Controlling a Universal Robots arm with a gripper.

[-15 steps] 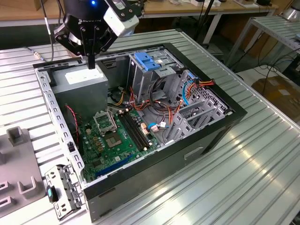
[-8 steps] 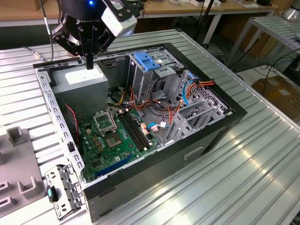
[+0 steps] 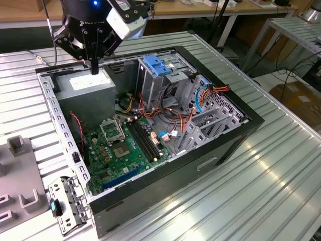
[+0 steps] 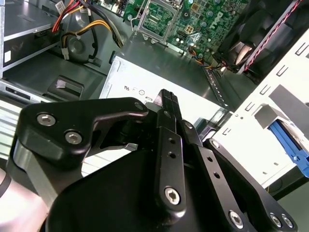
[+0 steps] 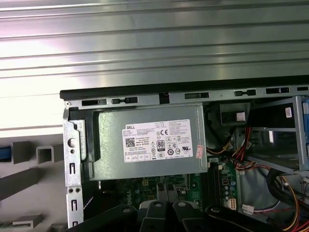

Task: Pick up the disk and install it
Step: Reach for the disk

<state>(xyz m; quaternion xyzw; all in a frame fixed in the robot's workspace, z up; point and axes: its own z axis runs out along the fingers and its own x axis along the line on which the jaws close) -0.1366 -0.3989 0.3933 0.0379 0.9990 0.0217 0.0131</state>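
Note:
My gripper [image 3: 94, 68] hangs over the back left corner of the open computer case [image 3: 210, 145], just above the grey power-supply box [image 3: 90, 86]. Its fingers are shut and hold nothing. In the second wrist view the shut gripper [image 4: 166, 99] points at that box's white sticker [image 4: 145, 92]. The disk's metal body is out of view. A blue plastic strip [image 4: 289, 145] sits in a pale slotted fixture beside the case, with a sliver of blue [image 5: 2, 153] in the first wrist view. I cannot tell whether it belongs to the disk.
The drive cage [image 3: 168, 85] stands in the middle of the case with a ridged blue latch [image 3: 158, 65] on top. Red and orange cables [image 3: 170, 118] run beside the motherboard [image 3: 120, 150]. A grey fixture [image 3: 17, 170] lies on the ribbed metal table [image 3: 241, 196] at the exterior view's left.

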